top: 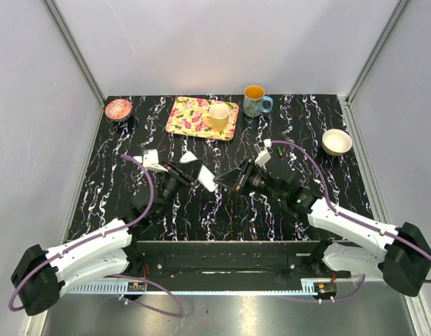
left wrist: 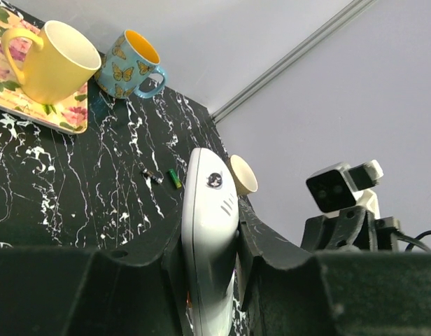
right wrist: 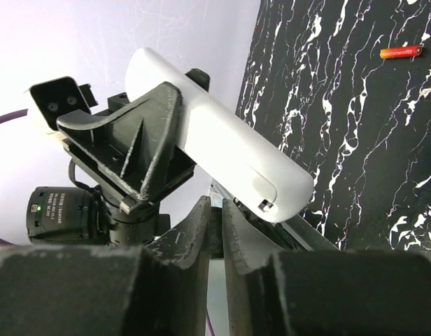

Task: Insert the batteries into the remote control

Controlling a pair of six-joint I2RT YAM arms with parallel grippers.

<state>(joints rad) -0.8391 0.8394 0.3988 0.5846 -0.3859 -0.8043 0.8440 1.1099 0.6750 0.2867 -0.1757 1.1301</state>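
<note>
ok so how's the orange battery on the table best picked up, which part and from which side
Grip the orange battery across its middle, coming straight down from above. It lies flat on the table, a slim round stick with bare surface along both long sides, leaving room to close across its width; end-on it would probably slip.

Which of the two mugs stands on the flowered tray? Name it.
The plain yellow mug; the blue butterfly-patterned mug stands on the black marbled table instead.
</note>
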